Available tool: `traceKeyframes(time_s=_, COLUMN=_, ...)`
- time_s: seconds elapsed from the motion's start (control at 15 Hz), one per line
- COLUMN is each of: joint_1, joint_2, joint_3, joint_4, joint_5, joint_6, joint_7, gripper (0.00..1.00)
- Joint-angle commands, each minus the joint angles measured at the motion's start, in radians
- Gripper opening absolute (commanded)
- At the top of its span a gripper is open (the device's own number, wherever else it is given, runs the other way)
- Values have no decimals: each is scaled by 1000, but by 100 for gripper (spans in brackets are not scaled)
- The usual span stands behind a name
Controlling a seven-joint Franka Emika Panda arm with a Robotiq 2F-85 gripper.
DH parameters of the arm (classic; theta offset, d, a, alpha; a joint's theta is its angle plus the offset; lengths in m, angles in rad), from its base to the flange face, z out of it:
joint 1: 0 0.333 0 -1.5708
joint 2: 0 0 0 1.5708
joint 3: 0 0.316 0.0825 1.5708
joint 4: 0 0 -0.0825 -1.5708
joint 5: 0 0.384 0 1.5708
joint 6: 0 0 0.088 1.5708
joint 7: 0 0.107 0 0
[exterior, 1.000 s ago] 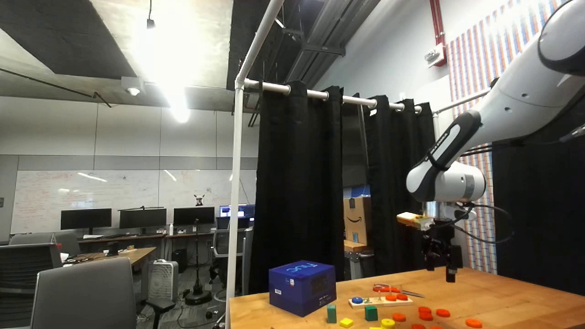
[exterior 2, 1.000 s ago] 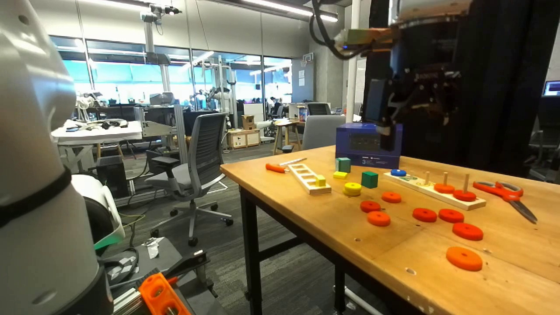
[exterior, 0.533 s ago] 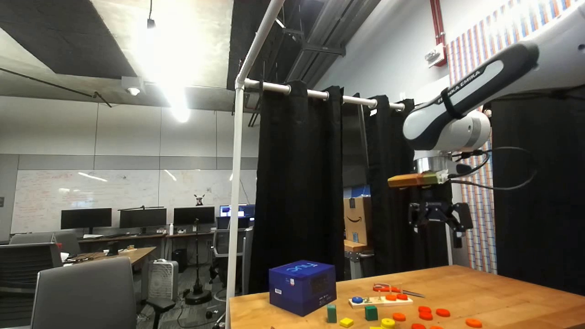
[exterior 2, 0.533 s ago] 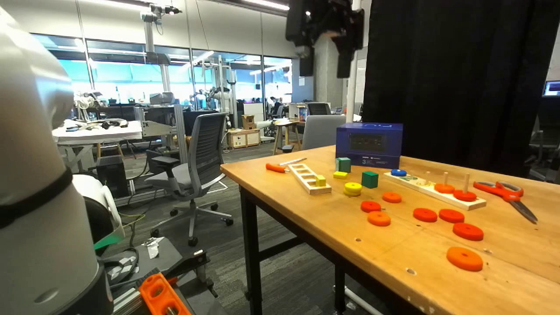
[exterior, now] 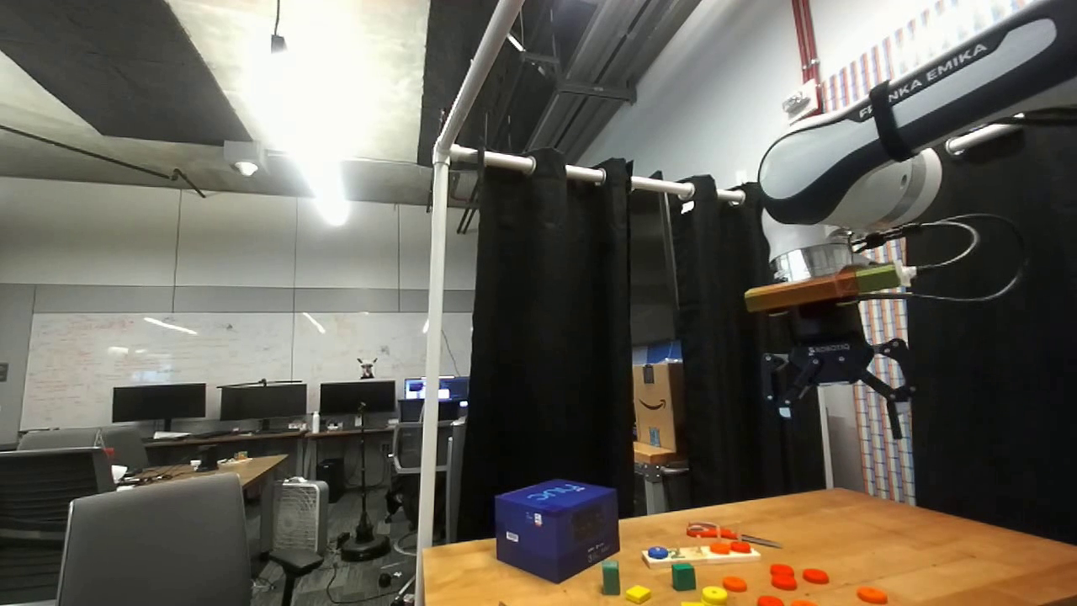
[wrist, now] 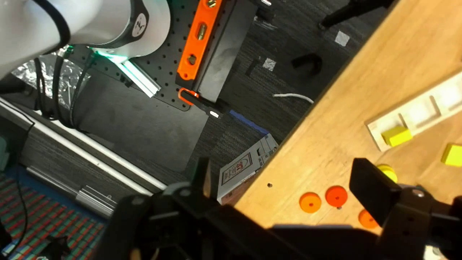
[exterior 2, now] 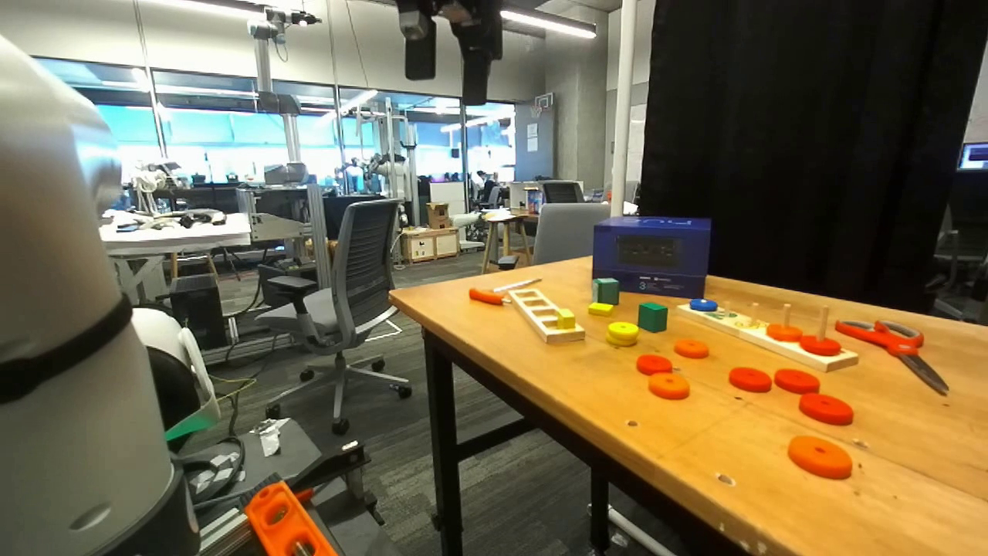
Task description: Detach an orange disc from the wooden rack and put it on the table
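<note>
The gripper (exterior: 841,424) is held high, its fingers spread wide, with an edge of the table (wrist: 325,144) seen between them in the wrist view. Toward the far edge, in both exterior views, an orange disc (exterior 2: 784,333) is seated on the rack (exterior 2: 749,333) beside a red disc (exterior 2: 820,347).

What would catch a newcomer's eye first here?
Probably the black gripper, hanging open and empty, higher than the table. Next, the blue box standing near the table's edge, and the loose red and orange discs scattered near the pegged wooden rack, which has an orange disc on a peg.
</note>
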State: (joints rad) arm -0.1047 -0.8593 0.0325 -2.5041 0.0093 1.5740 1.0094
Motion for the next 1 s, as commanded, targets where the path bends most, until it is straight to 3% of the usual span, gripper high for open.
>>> traceKeyframes(time_s=0.0, joint_1=35, joint_2=-61, joint_3=44, joint_4=-38, joint_5=12, joint_6=-43, joint_7=-142, gripper=100)
traceKeyframes(time_s=0.6, joint_1=154, joint_2=-161, joint_3=180, joint_4=-65, joint_5=11, joint_6=-135, joint_7=-453, gripper=100)
traceKeyframes(time_s=0.93, joint_1=201, joint_2=-247, joint_3=178, joint_4=-83, joint_5=-23, joint_6=-105, joint_7=-664, gripper=100)
